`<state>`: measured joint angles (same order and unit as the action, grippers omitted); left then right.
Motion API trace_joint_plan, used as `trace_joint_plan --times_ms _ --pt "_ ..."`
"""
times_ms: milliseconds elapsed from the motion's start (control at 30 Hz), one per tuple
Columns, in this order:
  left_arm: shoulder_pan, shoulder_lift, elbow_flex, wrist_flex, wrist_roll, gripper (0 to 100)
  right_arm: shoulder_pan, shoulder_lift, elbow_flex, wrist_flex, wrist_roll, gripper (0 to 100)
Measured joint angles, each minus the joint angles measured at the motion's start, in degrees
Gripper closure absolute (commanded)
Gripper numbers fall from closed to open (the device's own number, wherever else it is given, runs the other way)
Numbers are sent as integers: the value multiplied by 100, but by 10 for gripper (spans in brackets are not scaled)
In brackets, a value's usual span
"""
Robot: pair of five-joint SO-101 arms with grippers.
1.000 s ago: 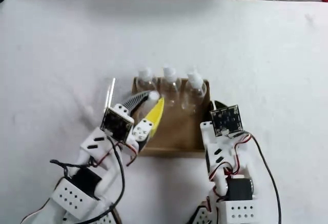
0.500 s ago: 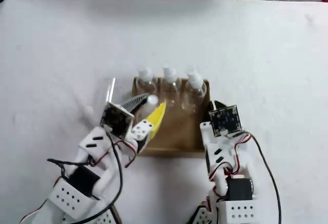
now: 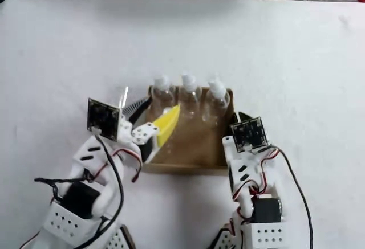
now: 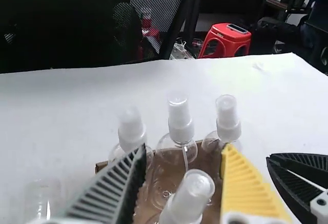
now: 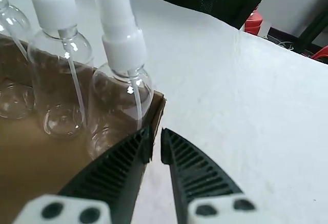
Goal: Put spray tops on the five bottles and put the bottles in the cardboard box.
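White bench (image 3: 285, 61), dark room behind. Cardboard box (image 3: 194, 146) at centre, three capped bottles (image 3: 189, 98) along its 12 o'clock wall. Left pincer (image 4: 183, 152) spread wide, straddling fourth capped bottle (image 4: 187, 196) at box's 10 o'clock, seemingly not gripping. Right pincer (image 5: 155, 134) nearly closed, empty, at box's 3 o'clock rim. Fifth bottle (image 4: 40, 196) on bench outside box, looks uncapped. Likely step: boxing fourth. Next: lift left pincer clear, cap fifth.
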<state>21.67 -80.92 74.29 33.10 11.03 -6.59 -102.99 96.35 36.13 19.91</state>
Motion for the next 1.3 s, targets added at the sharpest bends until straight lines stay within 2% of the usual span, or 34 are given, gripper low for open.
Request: trace_joint_plan --times_ms 200,433,567,1300 --pt "-26 0 -79 0 0 779 0 0 0 0 35 982" --pt "-598 0 -79 114 0 779 0 0 0 0 35 982" --pt "-589 0 -79 352 0 779 0 0 0 0 35 982" --pt "-624 0 -79 413 -132 779 0 0 0 0 35 982"
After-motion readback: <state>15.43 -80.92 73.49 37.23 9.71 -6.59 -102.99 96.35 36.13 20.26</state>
